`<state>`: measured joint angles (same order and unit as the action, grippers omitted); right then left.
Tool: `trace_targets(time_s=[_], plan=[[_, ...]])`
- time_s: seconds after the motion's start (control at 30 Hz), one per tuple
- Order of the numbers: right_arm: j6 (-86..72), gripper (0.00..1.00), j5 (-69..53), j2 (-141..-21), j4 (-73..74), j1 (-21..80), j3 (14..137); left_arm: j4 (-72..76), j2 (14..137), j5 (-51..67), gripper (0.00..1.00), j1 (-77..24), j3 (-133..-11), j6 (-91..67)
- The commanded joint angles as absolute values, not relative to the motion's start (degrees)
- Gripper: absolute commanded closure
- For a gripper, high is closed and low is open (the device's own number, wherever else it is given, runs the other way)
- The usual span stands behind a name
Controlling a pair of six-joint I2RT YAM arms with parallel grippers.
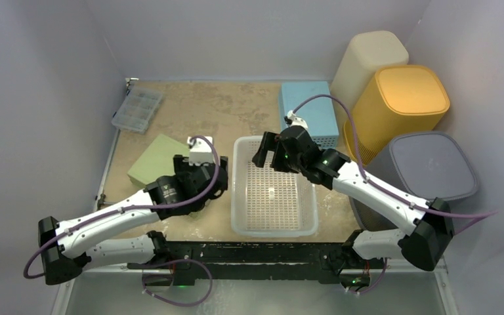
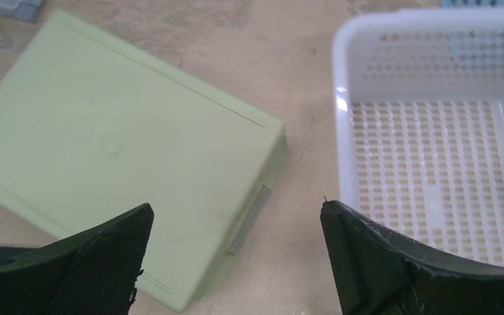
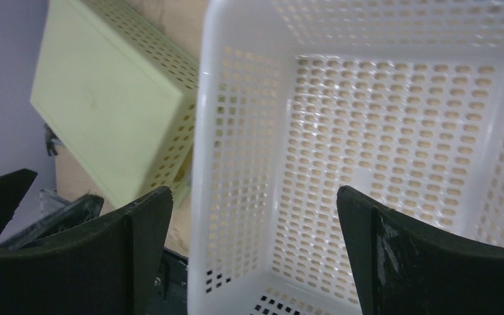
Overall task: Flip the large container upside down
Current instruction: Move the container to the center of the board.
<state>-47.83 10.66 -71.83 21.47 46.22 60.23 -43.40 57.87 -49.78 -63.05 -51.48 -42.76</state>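
Observation:
The large container is a white perforated basket standing open side up at the table's middle front. Its left rim and its holed floor show in the left wrist view. My left gripper hovers open just left of the basket, over the bare strip between it and a flat green box; nothing is between its fingers. My right gripper hangs open above the basket's far left corner and looks down into it. Its fingers straddle the left wall without touching it.
The green box lies close to the basket's left side. A blue box sits behind the basket and a clear organiser at the back left. Cream, yellow and grey bins crowd the right side.

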Motion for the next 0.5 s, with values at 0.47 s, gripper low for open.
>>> trace_targets(time_s=[0.47], plan=[[-31.2,0.05,-1.6,-98.6,18.3,51.4,91.0,-43.0,54.5,-21.0,0.01,-5.7,-50.2,-35.6]])
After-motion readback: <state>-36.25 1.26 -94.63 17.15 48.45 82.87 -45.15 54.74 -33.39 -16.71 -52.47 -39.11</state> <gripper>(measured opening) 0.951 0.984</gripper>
